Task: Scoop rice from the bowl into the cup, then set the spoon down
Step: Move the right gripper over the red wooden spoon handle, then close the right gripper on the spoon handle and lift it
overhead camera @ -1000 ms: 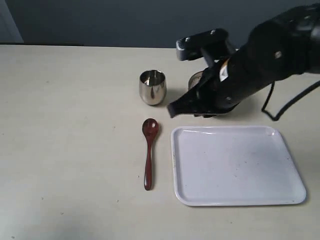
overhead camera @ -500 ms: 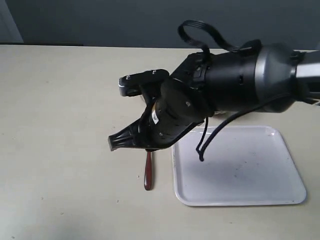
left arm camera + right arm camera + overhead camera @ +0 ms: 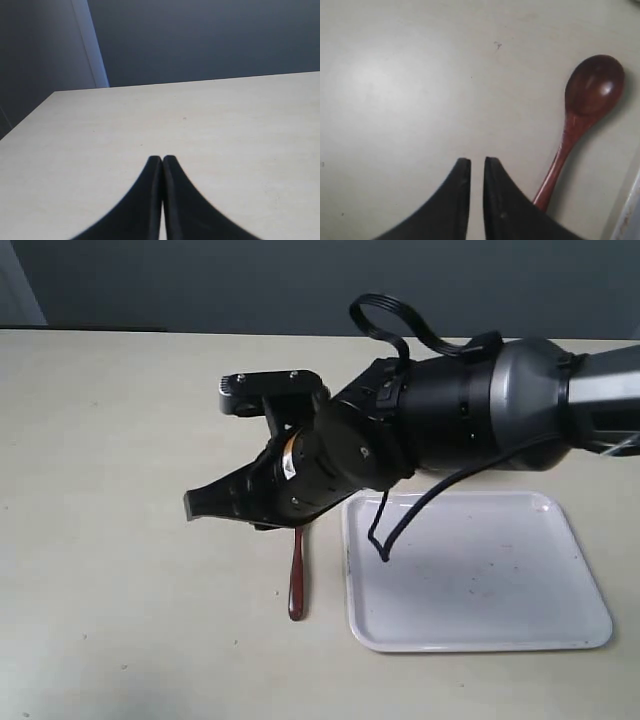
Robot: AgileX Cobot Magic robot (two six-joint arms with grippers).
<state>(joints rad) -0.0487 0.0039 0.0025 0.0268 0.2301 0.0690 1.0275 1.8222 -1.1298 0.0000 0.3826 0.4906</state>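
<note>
The dark reddish wooden spoon (image 3: 594,85) lies flat on the table. In the exterior view only its handle (image 3: 295,580) shows below my right arm. My right gripper (image 3: 190,505) hovers over the table to the left of the spoon's bowl end. In the right wrist view the right gripper (image 3: 474,160) is open by a narrow gap with nothing in it, and the spoon lies beside it, apart. My left gripper (image 3: 162,158) is shut and empty over bare table. The steel cup, the bowl and the rice are hidden behind the right arm.
A white tray (image 3: 480,580) lies flat to the right of the spoon, its edge (image 3: 631,220) just showing in the right wrist view. The right arm's black body and a looping cable (image 3: 385,315) cover the table's middle.
The right arm has swung from the back right, near the cup, forward and left across the table. It now hangs over the spoon's bowl end and hides the cup.
</note>
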